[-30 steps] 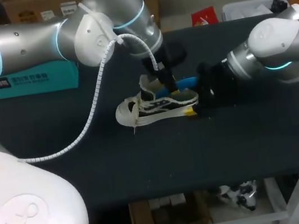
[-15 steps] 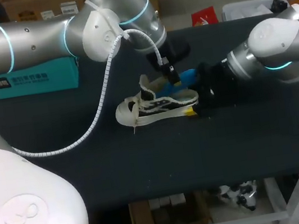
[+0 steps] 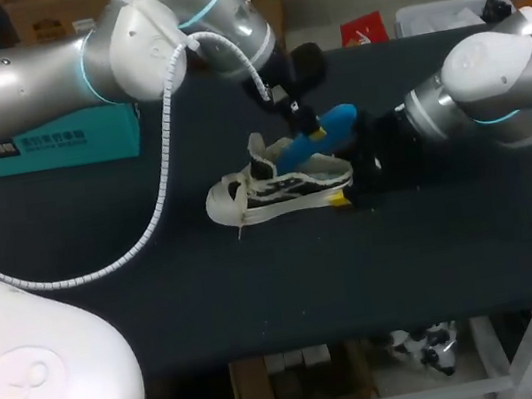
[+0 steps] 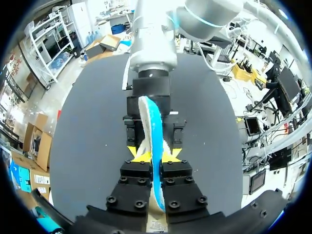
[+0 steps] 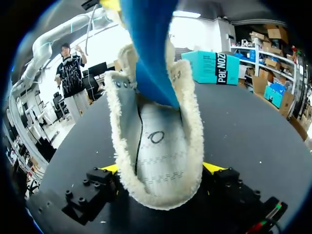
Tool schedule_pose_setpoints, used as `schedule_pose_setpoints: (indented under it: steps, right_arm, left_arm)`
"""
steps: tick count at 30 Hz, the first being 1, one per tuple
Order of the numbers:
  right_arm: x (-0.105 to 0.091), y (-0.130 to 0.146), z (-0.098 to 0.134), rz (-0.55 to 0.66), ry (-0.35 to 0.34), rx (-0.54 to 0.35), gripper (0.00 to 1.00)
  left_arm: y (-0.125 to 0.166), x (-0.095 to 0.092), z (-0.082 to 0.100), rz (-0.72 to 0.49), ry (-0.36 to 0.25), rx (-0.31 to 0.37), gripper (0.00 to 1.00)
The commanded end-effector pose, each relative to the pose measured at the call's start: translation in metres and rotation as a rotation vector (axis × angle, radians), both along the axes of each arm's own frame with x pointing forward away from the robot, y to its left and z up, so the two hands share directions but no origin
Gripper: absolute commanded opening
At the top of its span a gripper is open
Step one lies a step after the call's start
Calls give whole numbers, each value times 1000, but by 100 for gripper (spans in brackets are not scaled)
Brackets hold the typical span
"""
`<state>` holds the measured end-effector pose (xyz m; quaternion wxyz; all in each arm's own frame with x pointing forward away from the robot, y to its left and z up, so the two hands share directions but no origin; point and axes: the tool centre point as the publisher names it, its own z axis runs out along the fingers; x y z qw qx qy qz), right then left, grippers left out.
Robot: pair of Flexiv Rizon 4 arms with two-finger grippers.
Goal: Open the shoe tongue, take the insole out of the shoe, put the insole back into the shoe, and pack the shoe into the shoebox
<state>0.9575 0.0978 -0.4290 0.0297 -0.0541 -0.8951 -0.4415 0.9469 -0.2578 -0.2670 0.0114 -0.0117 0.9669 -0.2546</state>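
Observation:
A white fleece-lined shoe (image 3: 264, 188) stands on its sole on the black table (image 3: 260, 291). My right gripper (image 3: 345, 185) is at its heel. In the right wrist view the heel (image 5: 156, 151) fills the gap, and both yellow tips are at its sides. My left gripper (image 3: 308, 132) hangs just above the shoe's opening, shut on the blue insole (image 3: 333, 126). The insole's heel end is lifted out; its front end still reaches into the shoe (image 5: 151, 58). In the left wrist view the insole (image 4: 153, 131) stands edge-on between the closed fingers. The teal shoebox (image 3: 45, 143) sits at the back left.
A red item (image 3: 363, 30) and a grey bin (image 3: 439, 15) lie by the table's far right edge. The left arm's white cable (image 3: 166, 175) hangs over the table to the left of the shoe. Bare black table surface stretches in front of the shoe.
My left gripper has shut on the insole and risen, drawing the blue insole's heel end out of the shoe. The right arm and the shoe stayed put.

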Motion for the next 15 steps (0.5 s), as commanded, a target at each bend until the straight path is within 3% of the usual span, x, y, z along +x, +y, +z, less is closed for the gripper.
schedule_pose_setpoints:
  steps: [1, 15]
  right_arm:
    - [-3, -7, 7, -26, 9, -33, 100]
    - [-9, -69, 48, -63, 62, -204, 100]
  left_arm:
    - [6, -9, 24, -29, 24, -72, 0]
    - [-11, -38, 99, -112, 96, -318, 0]
